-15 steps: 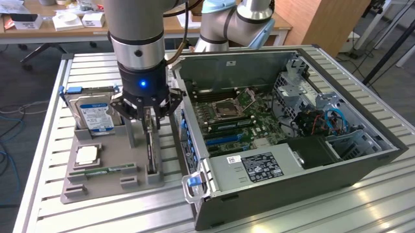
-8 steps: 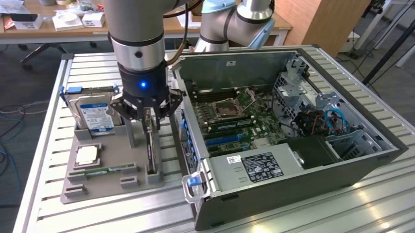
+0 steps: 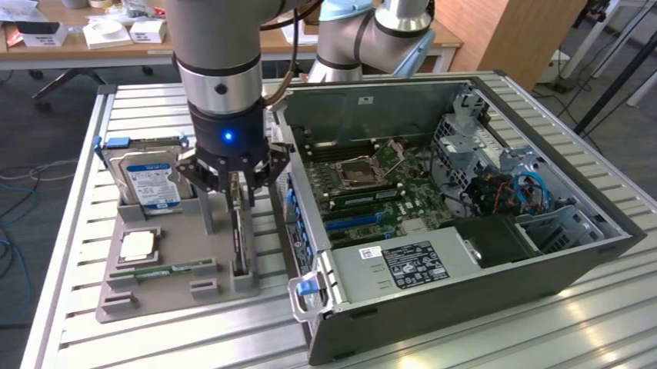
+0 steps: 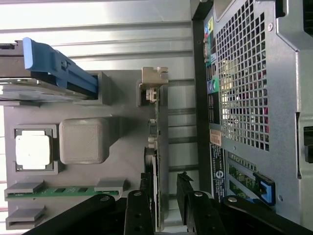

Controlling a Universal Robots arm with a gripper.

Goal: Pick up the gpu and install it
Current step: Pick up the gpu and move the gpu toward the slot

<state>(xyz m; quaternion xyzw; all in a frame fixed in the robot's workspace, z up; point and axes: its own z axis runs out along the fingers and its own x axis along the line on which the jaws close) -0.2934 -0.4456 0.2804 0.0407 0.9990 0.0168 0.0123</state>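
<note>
The gpu (image 3: pixel 239 244) is a thin dark card standing on edge in a slot of the grey holder tray (image 3: pixel 180 288), right beside the computer case. In the wrist view the gpu (image 4: pixel 160 127) shows edge-on, with its silver bracket (image 4: pixel 154 78) at the far end. My gripper (image 3: pixel 238 183) hangs directly over the card's upper edge. The gripper (image 4: pixel 164 180) is open, with one black finger on each side of the card; a gap shows between the card and the finger on the case side.
The open computer case (image 3: pixel 575 265) lies on the exterior view's right, its motherboard (image 3: pixel 370 181) exposed. On the tray stand a hard drive (image 3: pixel 152 181), a processor chip (image 3: pixel 138 246) and a green memory stick (image 3: pixel 165 270). A second robot arm (image 3: pixel 359 38) stands behind the case.
</note>
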